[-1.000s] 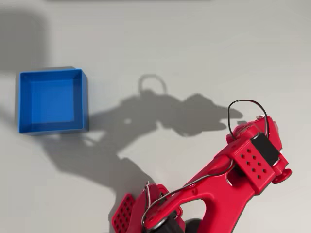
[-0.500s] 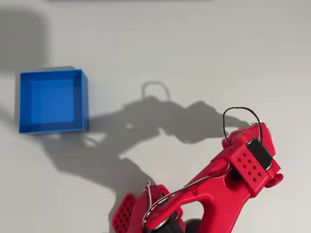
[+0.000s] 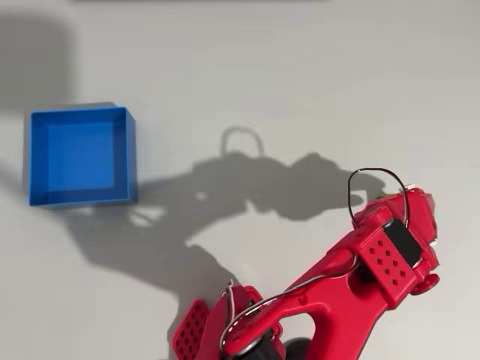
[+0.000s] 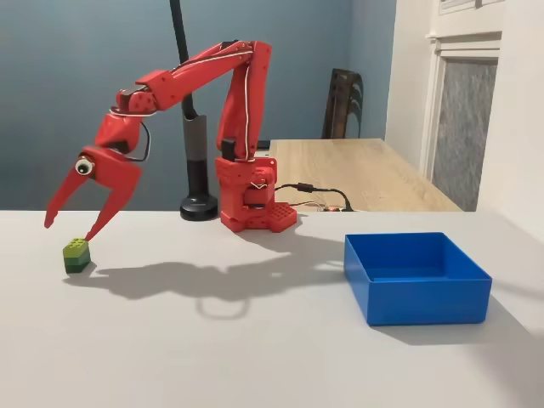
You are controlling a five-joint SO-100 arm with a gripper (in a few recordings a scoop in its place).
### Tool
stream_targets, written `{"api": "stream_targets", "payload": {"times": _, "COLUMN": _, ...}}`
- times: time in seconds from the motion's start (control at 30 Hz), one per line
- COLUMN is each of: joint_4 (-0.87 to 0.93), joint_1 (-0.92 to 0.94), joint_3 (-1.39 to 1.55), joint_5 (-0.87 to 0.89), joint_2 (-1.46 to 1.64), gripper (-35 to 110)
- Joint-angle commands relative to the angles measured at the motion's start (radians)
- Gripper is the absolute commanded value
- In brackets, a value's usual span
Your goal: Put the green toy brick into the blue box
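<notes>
The blue box (image 4: 416, 276) sits on the pale desk (image 4: 255, 348) at the right of the fixed view, open top up, and I see only its blue floor and walls inside. In the overhead view the blue box (image 3: 81, 155) lies at the left, its inside likewise plain blue.

Between the box and my base (image 4: 253, 195) runs a wide stretch of bare desk crossed by my arm's shadow. The desk's far edge passes just behind my base, where a black lamp post (image 4: 198, 161) stands; a wooden table (image 4: 357, 170) lies beyond. In the overhead view the desk (image 3: 300, 75) is open above and left of my arm.

My gripper (image 4: 70, 231) hangs at the left of the fixed view, pointing down, jaws spread wide with nothing held between them. The green toy brick (image 4: 76, 255) rests on the desk right under it, studs up. The nearer fingertip (image 4: 90, 235) is just above the brick; I cannot tell whether it touches. The other fingertip is off to the left, clear of the brick. From overhead, my red wrist (image 3: 390, 244) covers the spot at the lower right.
</notes>
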Motion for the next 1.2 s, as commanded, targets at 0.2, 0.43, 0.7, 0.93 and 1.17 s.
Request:
{"api": "stream_targets", "payload": {"times": 0.2, "joint_4": -0.061, "joint_1": 0.011, "joint_3": 0.049, "joint_5": 0.002, "joint_2": 0.015, "gripper": 21}}
{"api": "stream_targets", "payload": {"times": 0.43, "joint_4": -0.097, "joint_1": 0.008, "joint_3": 0.057, "joint_5": 0.006, "joint_2": -0.069, "gripper": 20}}
{"api": "stream_targets", "payload": {"times": 0.7, "joint_4": -0.101, "joint_1": 0.021, "joint_3": -0.008, "joint_5": 0.021, "joint_2": -0.21, "gripper": 15}}
{"api": "stream_targets", "payload": {"times": 0.93, "joint_4": -0.101, "joint_1": 0.02, "joint_3": -0.028, "joint_5": 0.02, "joint_2": -0.225, "gripper": 1}}
{"api": "stream_targets", "payload": {"times": 1.17, "joint_4": -0.069, "joint_1": 0.006, "joint_3": -0.046, "joint_5": -0.015, "joint_2": -0.215, "gripper": 0}}
